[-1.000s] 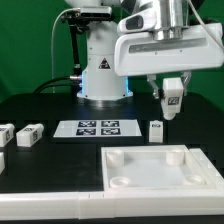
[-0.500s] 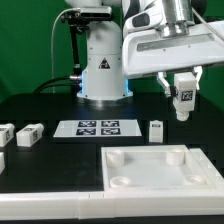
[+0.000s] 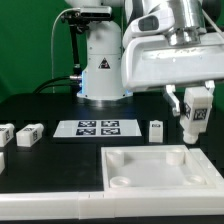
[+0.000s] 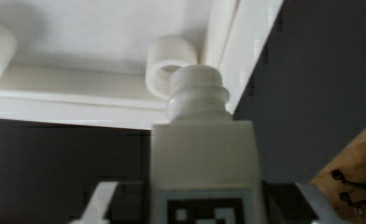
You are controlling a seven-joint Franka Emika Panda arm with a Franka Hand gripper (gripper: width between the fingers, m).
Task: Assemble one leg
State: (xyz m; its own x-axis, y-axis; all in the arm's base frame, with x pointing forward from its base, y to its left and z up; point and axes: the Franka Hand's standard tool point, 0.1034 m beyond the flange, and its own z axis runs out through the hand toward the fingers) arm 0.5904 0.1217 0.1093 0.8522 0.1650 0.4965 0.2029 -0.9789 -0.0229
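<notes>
Leg (image 3: 196, 120) held aloft by the tool (image 3: 192, 110)

The tool is clamped on the leg, holding it clear of the table (image 3: 40, 165) — well above the near corner of the white panel (image 3: 150, 166) on the exterior view's right. In the wrist view, the leg's ribbed tip points toward a round socket (image 4: 171, 60) near the panel's edge.

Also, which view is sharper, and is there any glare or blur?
The exterior view is sharper, though the white panel is bright with faint detail; the wrist view is soft overall, the held leg close to the lens, its tag cut by the frame edge.
</notes>
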